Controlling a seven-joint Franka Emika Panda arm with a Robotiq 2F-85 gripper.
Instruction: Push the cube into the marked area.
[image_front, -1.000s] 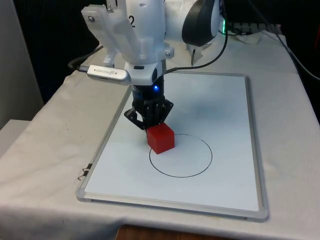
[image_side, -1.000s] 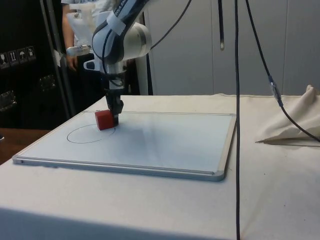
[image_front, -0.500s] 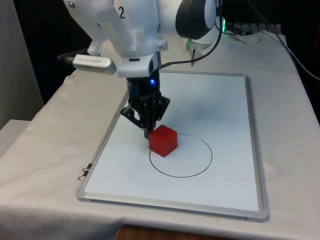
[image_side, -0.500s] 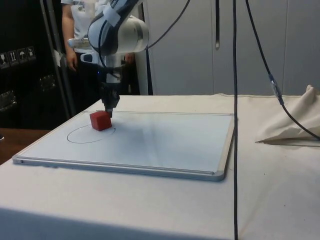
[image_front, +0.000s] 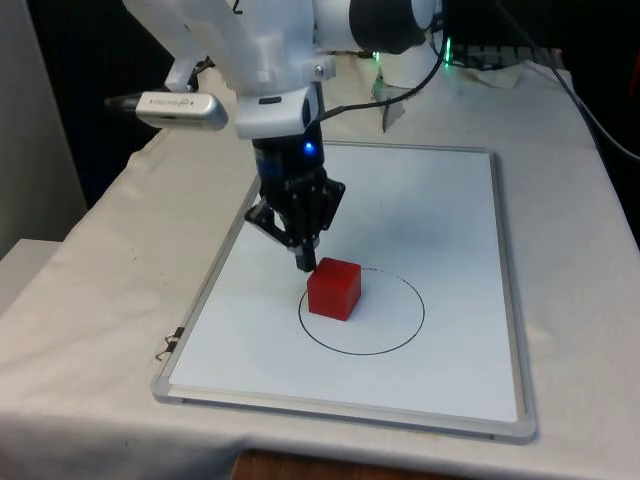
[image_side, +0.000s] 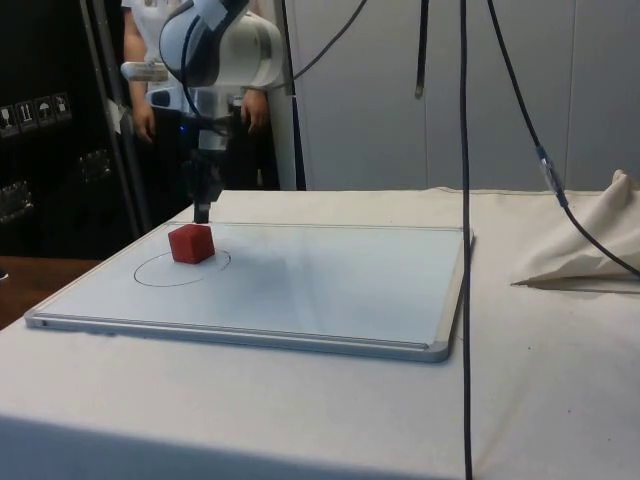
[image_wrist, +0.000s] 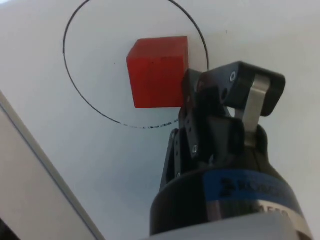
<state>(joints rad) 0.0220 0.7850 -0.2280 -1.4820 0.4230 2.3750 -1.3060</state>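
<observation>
A red cube rests on the whiteboard, just inside the far left rim of the black drawn circle. My gripper is shut with nothing in it, its tips right behind the cube on the side facing the robot. From the side, the cube sits within the circle and the gripper hangs close beyond it. The wrist view has the cube inside the circle, next to the closed gripper.
The whiteboard has a raised metal frame. A small black clip lies on the cloth by its near left corner. Cables hang over the table, bunched cloth lies beside the board, and a person stands behind.
The cube has slid towards the camera and slightly right, from the circle's line to inside it. The gripper followed it and now stands a little higher behind it.
</observation>
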